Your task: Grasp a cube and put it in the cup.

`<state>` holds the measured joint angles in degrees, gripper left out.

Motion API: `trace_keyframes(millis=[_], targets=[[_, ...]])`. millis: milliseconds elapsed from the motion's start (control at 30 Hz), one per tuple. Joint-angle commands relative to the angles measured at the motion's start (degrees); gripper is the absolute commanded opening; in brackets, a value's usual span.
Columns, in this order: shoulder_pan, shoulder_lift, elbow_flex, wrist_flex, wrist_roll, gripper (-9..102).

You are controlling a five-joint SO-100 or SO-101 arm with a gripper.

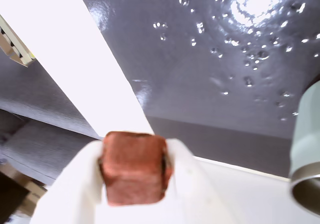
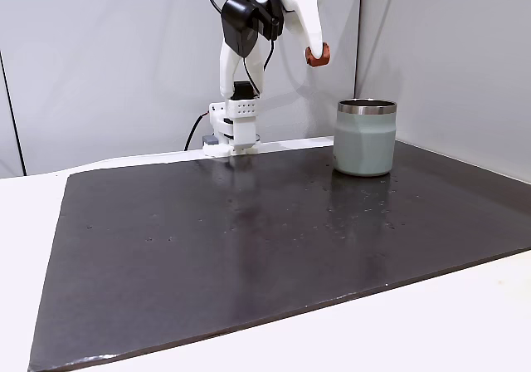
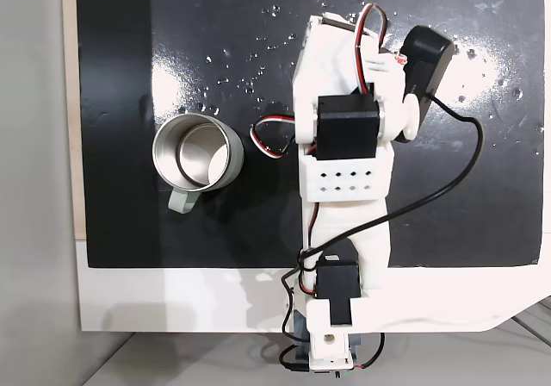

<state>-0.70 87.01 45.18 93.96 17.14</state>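
Note:
My gripper (image 1: 134, 156) is shut on the cube (image 1: 134, 168), a small reddish-brown block squeezed between two white fingers. In a fixed view from the side the gripper (image 2: 316, 54) holds the cube (image 2: 318, 56) high in the air, above and to the left of the cup (image 2: 365, 138). The cup is a pale grey-green tumbler with a steel rim, standing upright on the dark mat. In the wrist view the cup (image 1: 306, 149) shows at the right edge. In a fixed view from above the cup (image 3: 196, 153) is open and empty, left of the arm (image 3: 344, 145).
A black glossy mat (image 2: 249, 247) covers most of the white table (image 2: 465, 322). The arm's base (image 2: 232, 131) stands at the mat's back edge, in front of a grey wall. Cables (image 3: 465, 162) run from the arm's wrist camera.

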Motion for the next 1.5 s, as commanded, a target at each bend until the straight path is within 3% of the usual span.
trace_keyframes(millis=[0,333,633,1100,1167,1333,1467], targets=[[-3.52,4.04,-0.62,1.67,-4.04,4],[-18.46,6.68,3.60,5.71,-15.38,2],[-29.36,7.91,14.15,5.71,-19.51,0],[-34.80,8.09,19.95,5.80,-22.06,1],[-35.07,8.09,20.13,5.71,-21.88,3],[-35.51,7.73,19.42,6.06,-21.80,23],[-35.51,8.17,19.42,6.68,-21.62,24]])
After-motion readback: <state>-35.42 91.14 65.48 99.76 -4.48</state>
